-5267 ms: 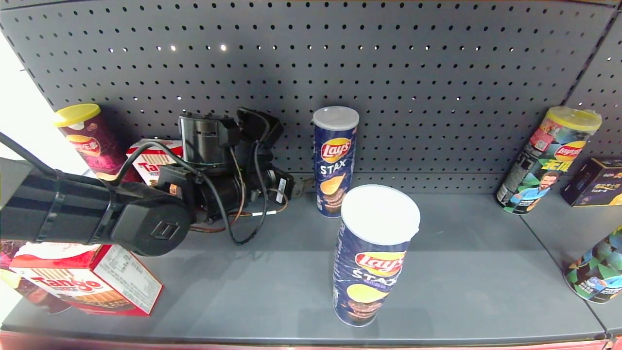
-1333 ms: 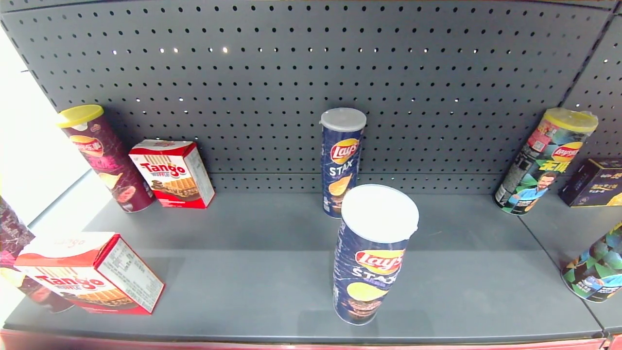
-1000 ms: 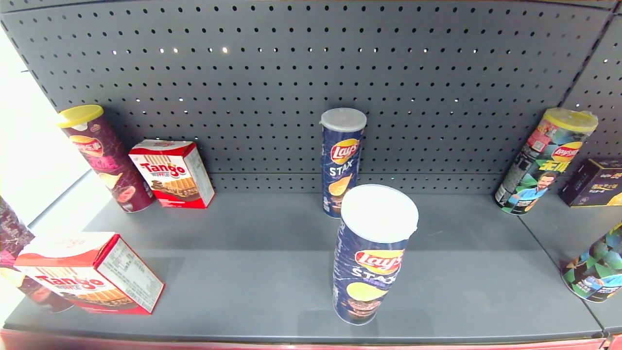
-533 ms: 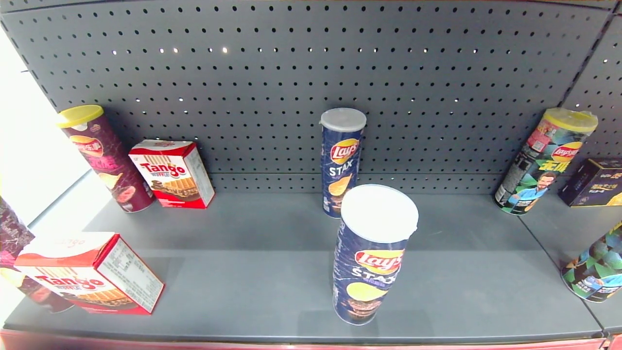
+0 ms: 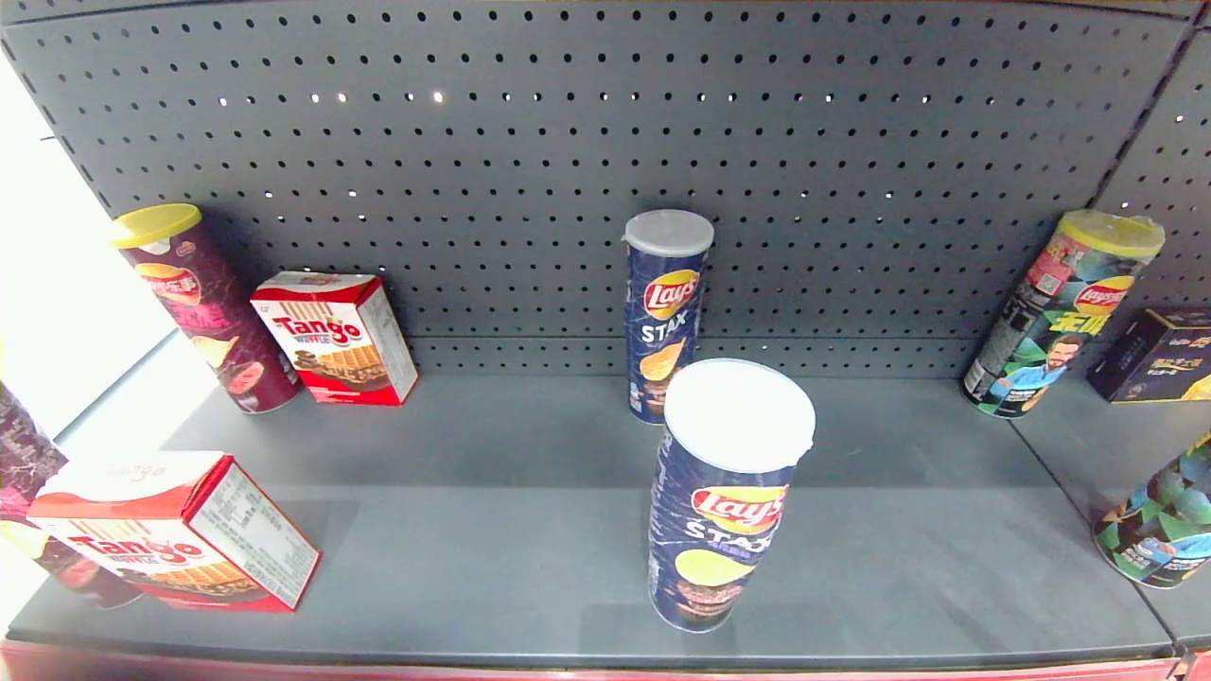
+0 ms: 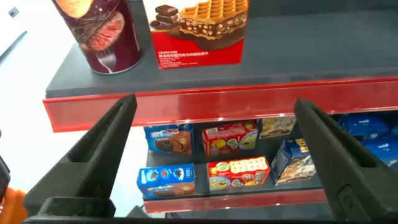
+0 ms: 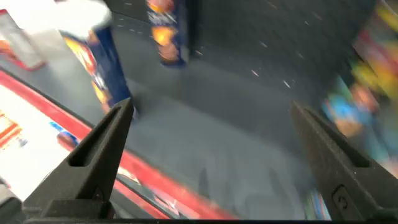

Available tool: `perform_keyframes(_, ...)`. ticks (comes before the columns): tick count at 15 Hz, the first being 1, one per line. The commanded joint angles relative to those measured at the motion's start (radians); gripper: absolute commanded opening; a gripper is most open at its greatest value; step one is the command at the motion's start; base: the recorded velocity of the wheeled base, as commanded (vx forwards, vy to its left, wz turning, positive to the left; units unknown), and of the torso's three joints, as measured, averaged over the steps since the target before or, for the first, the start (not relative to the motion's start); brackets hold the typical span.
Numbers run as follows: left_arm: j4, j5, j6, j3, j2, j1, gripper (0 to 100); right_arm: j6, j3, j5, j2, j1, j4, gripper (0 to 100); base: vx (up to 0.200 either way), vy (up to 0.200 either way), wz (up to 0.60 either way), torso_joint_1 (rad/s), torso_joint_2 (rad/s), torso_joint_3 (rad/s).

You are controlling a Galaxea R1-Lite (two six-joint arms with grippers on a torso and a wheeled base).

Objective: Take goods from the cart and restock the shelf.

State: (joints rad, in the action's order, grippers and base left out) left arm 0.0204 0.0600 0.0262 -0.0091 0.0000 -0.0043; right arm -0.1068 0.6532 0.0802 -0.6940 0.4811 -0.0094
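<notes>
Head view: the front can (image 5: 724,501) stands upright near the lip of the shelf (image 5: 492,530), so I'll place everything off that. The back can (image 5: 665,312) is right behind it at the pegboard (image 5: 568,142). Well to its left are the far box (image 5: 336,336), the near box (image 5: 180,534) and a maroon can (image 5: 203,307). A green can (image 5: 1060,317) sits well to its right.

Left wrist view adds the left gripper (image 6: 212,106), fingers spread and nothing held, out front of the red edge (image 6: 367,96) below the near box (image 6: 196,31). Small boxes (image 6: 236,171) sit a tier lower.

Right wrist view, blurry: the right gripper (image 7: 211,106) is spread and empty too, near the front can (image 7: 102,59), with the back can (image 7: 166,31) beyond.
</notes>
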Motion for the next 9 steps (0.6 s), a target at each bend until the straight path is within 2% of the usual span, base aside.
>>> perform_keyframes(1, 0.0, 0.0, 0.0, 0.0, 0.005, 0.0, 100, -0.027, 0.175, 0.007, -0.331, 0.14, -0.021, 100, 0.0, 0.0, 0.0, 0.0, 0.0, 0.0)
perform_keyframes(5, -0.005, -0.002, -0.005, 0.001, 0.002, 0.003, 100, -0.071, 0.19, 0.006, -0.486, 0.254, -0.043, 100, 0.0, 0.0, 0.0, 0.0, 0.0, 0.0)
perform_keyframes(9, -0.004, -0.002, -0.005, 0.001, 0.002, 0.003, 100, -0.079, 0.115, -0.025, -0.499, 0.261, -0.04, 100, 0.0, 0.0, 0.0, 0.0, 0.0, 0.0)
